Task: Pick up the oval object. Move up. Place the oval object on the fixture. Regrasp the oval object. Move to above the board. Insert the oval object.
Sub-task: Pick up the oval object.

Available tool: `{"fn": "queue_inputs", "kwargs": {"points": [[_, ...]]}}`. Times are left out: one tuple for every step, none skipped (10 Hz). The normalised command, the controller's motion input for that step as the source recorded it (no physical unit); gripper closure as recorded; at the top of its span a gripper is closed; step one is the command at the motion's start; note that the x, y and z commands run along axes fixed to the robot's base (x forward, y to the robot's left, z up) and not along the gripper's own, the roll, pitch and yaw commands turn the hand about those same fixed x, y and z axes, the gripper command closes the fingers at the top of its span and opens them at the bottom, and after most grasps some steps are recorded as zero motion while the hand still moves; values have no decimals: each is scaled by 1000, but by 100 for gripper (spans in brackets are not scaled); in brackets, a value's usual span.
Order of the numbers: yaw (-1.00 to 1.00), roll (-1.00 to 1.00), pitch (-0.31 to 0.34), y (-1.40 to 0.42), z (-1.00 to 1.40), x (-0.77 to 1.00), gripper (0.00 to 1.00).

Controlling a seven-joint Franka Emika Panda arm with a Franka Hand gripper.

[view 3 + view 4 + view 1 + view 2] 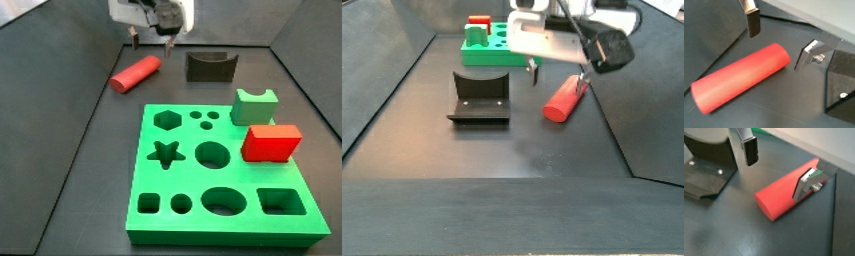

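On the dark floor, the released end effector is straddling the smooth salmon-red oval peg; it should descend centred before closing.

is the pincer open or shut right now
Open. In a wrist view the pincer sits low over one end of the oval object, a finger on each side, neither touching it.

The oval object looks smooth, matt salmon-red plastic. The gripper, above it, has bare silver metal fingers with dark pads. The fixture looks dull, dark.
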Motion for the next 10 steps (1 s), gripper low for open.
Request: {"fn": "queue_inputs", "kwargs": {"points": [[-343, 87, -19, 183, -463, -74, 0], [-383, 41, -17, 174, -463, 0, 0], [-409, 4, -44, 140, -537, 0, 0], [-403, 0, -94, 43, -660, 0, 0], [-394, -50, -200, 0, -646, 120, 0], [0, 0, 60, 0, 0, 80, 0], [0, 0, -20, 0, 0, 0, 0], [0, 0, 0, 0, 0, 0, 0], [0, 0, 0, 0, 0, 0, 100], [0, 0, 0, 0, 0, 0, 100]]}}
